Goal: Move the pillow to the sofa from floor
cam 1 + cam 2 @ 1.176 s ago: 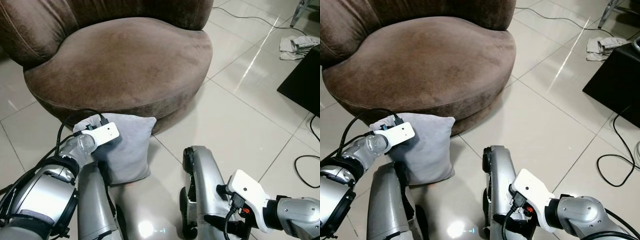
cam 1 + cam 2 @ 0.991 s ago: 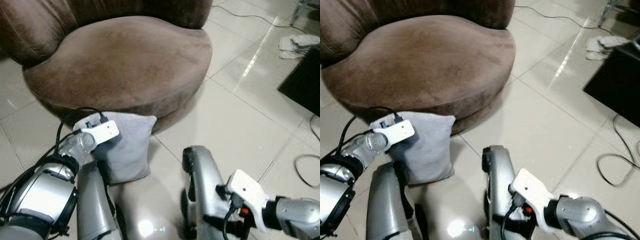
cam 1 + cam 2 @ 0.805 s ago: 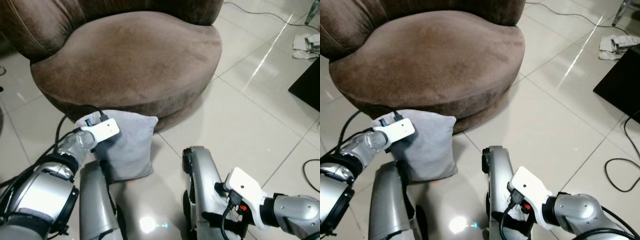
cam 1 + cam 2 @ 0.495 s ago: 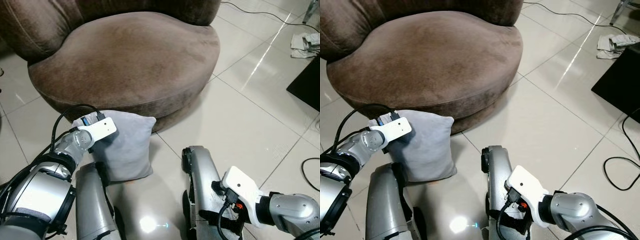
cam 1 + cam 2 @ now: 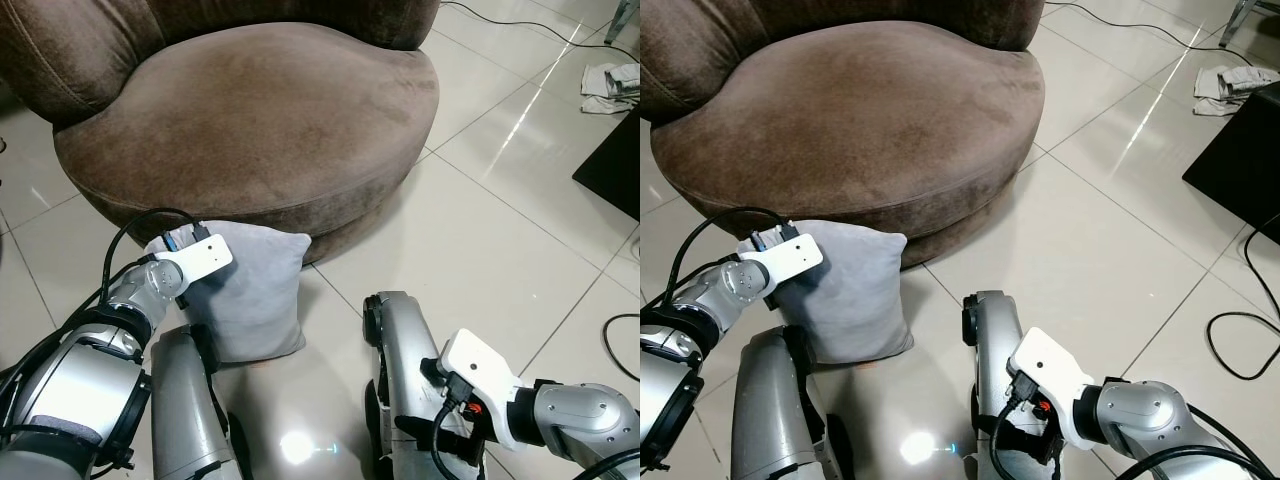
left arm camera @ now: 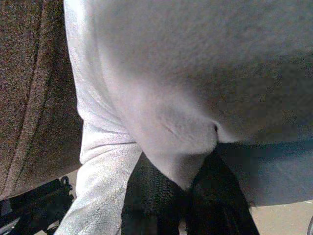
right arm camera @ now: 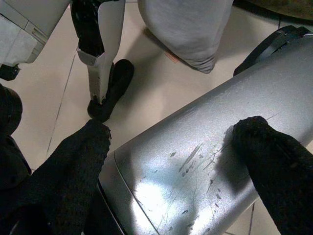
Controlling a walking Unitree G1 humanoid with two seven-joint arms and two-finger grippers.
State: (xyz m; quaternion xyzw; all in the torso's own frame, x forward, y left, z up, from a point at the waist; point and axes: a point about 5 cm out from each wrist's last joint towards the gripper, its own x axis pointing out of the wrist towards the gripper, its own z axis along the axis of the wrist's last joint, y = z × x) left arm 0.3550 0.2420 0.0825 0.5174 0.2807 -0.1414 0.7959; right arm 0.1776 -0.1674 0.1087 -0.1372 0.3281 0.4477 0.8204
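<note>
So far I have only the grasp: my left hand [image 6: 188, 193] is pinched narrow on a fold of the grey pillow [image 5: 250, 290], which stands on the tiled floor [image 5: 470, 230], leaning against the base of the brown sofa [image 5: 250, 110]. None of the lift is done yet — the pillow has to come up off the floor and onto the sofa seat. My right hand [image 7: 176, 161] sits low with its fingers spread wide across the robot's own silver leg [image 7: 195, 156], taking no part.

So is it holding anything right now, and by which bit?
Yes: the left tool pinches a fold of the grey pillow near its upper left corner, beside the sofa. The right tool holds nothing.
</note>
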